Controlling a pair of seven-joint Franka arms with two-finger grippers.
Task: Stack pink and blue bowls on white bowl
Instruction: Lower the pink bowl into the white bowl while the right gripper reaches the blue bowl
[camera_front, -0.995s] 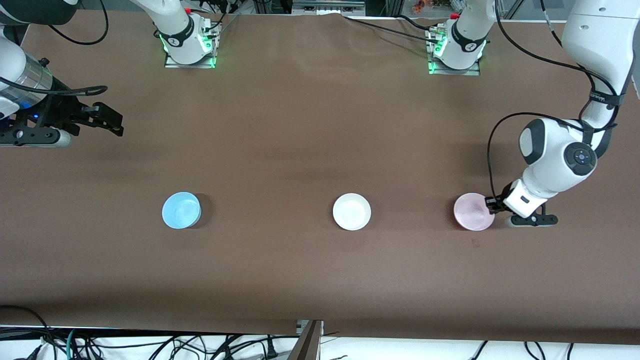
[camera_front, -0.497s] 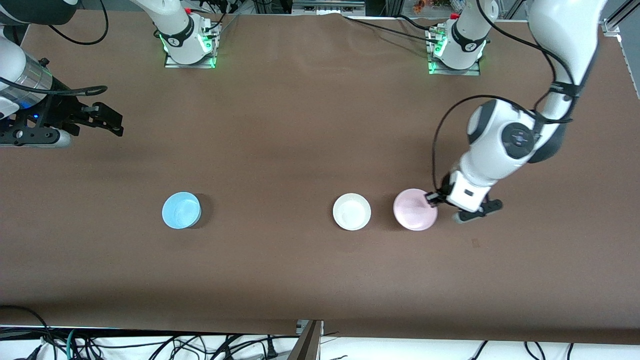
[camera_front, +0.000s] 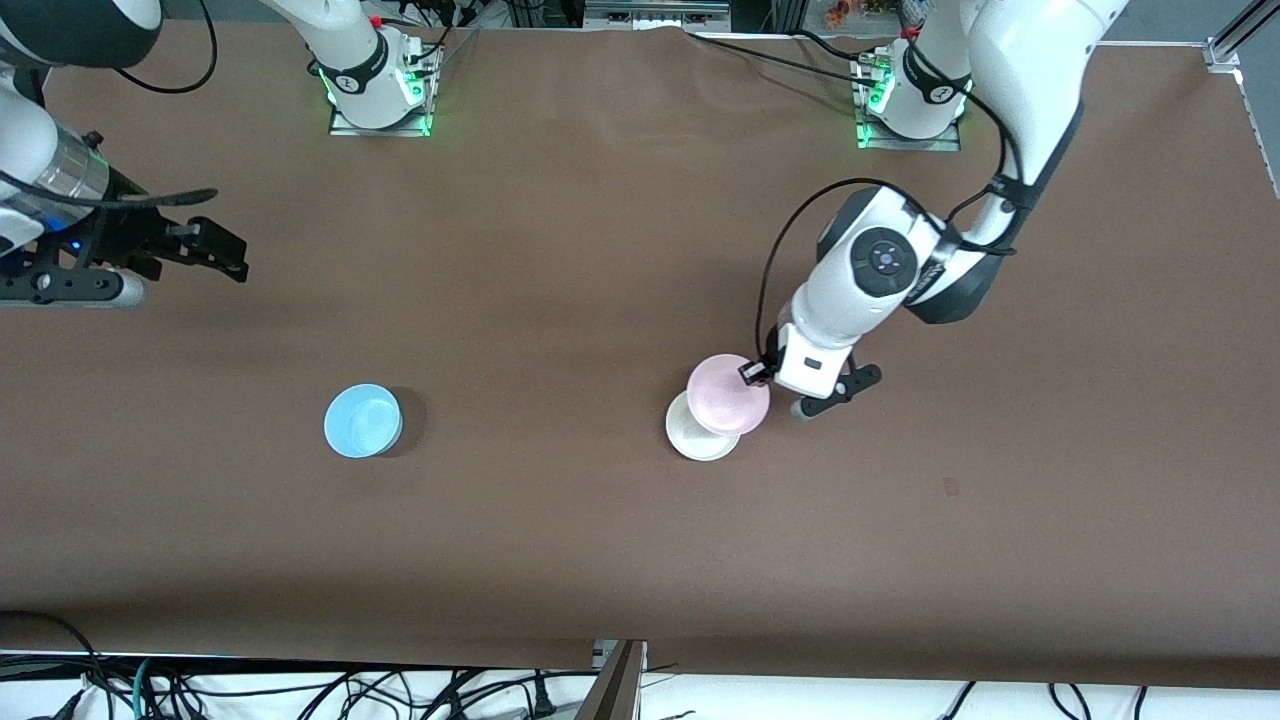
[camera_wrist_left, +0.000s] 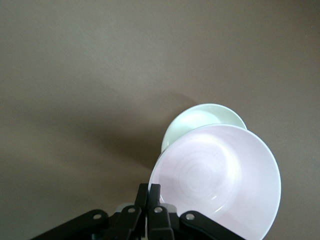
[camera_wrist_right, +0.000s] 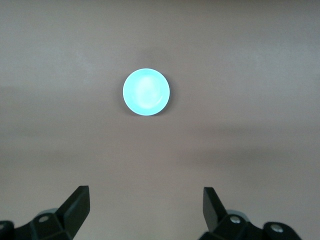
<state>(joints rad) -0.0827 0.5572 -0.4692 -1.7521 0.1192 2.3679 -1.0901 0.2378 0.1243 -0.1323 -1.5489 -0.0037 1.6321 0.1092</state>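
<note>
My left gripper (camera_front: 756, 372) is shut on the rim of the pink bowl (camera_front: 726, 394) and holds it in the air, partly over the white bowl (camera_front: 692, 434). In the left wrist view the pink bowl (camera_wrist_left: 220, 180) covers most of the white bowl (camera_wrist_left: 200, 117), and my gripper (camera_wrist_left: 150, 197) pinches the pink rim. The blue bowl (camera_front: 362, 421) sits on the table toward the right arm's end. My right gripper (camera_front: 222, 250) is open and empty, waiting up in the air at that end; its wrist view shows the blue bowl (camera_wrist_right: 146, 92) well ahead of the gripper (camera_wrist_right: 146, 205).
The brown table (camera_front: 560, 250) carries only the three bowls. The two arm bases (camera_front: 375, 85) stand along its edge farthest from the front camera. Cables hang past the edge nearest the camera.
My left gripper has carried the pink bowl from the left arm's end of the table toward the middle, up to over the white bowl. The right arm has hardly moved.
</note>
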